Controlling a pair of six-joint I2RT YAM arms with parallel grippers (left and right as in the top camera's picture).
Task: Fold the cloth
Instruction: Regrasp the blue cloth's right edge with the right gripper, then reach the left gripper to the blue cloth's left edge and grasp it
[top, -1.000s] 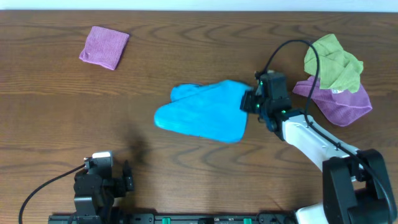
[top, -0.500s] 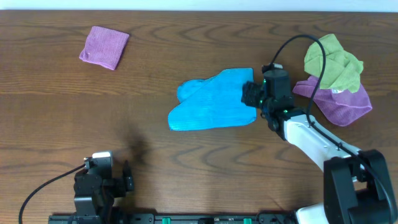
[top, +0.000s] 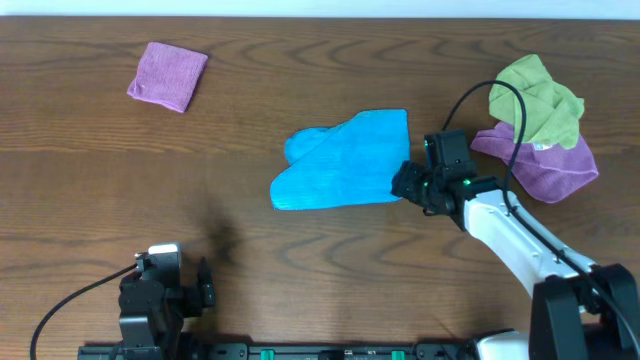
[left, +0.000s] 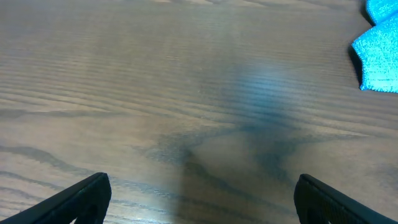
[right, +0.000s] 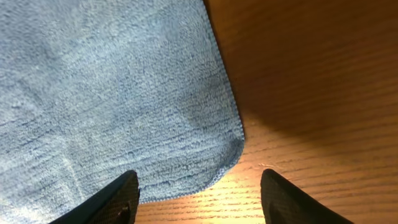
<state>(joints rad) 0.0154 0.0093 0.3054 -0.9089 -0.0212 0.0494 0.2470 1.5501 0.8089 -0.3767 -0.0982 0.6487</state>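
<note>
The blue cloth lies flat on the middle of the table, folded over itself with a straight right edge. My right gripper hovers at its lower right corner, open, nothing between its fingers; in the right wrist view the cloth's rounded corner lies just ahead of the gripper. My left gripper rests at the front left of the table, far from the cloth, wide open over bare wood. A piece of the blue cloth shows at the top right of the left wrist view.
A folded purple cloth lies at the back left. At the right, a crumpled green cloth sits on a purple one, close behind my right arm, whose black cable arcs above.
My right gripper let go of the blue cloth after drawing its edge rightward, then backed off toward the front right. The cloth now lies flatter with a squared right side. The left arm stayed put.
</note>
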